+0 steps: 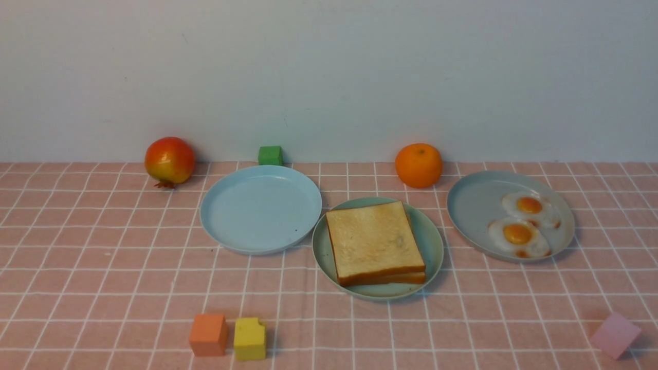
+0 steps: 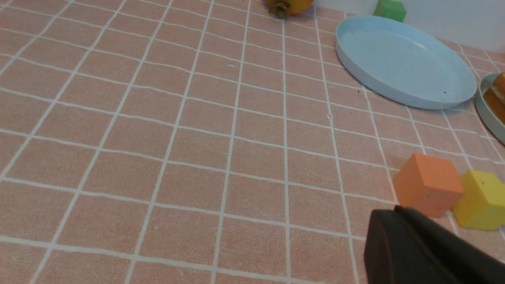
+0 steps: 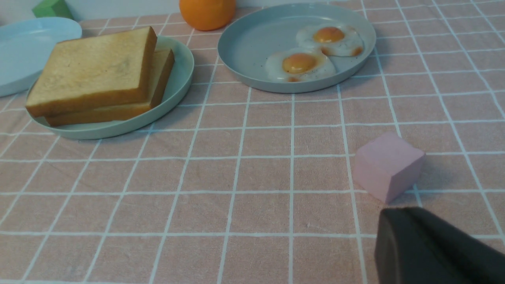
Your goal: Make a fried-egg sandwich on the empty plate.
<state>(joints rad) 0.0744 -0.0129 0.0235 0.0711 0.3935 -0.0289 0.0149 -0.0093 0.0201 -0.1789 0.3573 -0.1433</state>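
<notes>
Toast slices (image 1: 374,241) lie stacked on your mint-green plate (image 1: 431,241), mid-table between the light-blue plate (image 1: 260,208) and the grey plate (image 1: 478,205) holding two fried eggs (image 1: 518,235). Both grippers sit well short of them; the dark fingertips (image 3: 426,248) show together in each wrist view, and both grippers are shut.

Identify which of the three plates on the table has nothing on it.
The light-blue plate, furthest to the robot's left, is bare. The mint-green plate in the middle holds two stacked toast slices, and the grey plate holds two fried eggs.
</notes>
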